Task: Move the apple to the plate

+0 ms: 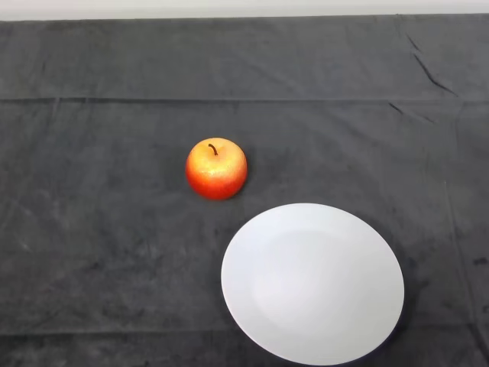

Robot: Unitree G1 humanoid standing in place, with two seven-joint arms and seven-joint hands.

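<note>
Head view: apple (216,169) sits upright on the bench (92,252), untouched.
Your plate (312,284) waits just near-right of it; no hand shows, so fingers cannot be judged.

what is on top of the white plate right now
Nothing lies on the white plate; its whole face is bare. The apple sits apart from it on the dark cloth, stem up. What lies under the plate is covered by it.
</note>
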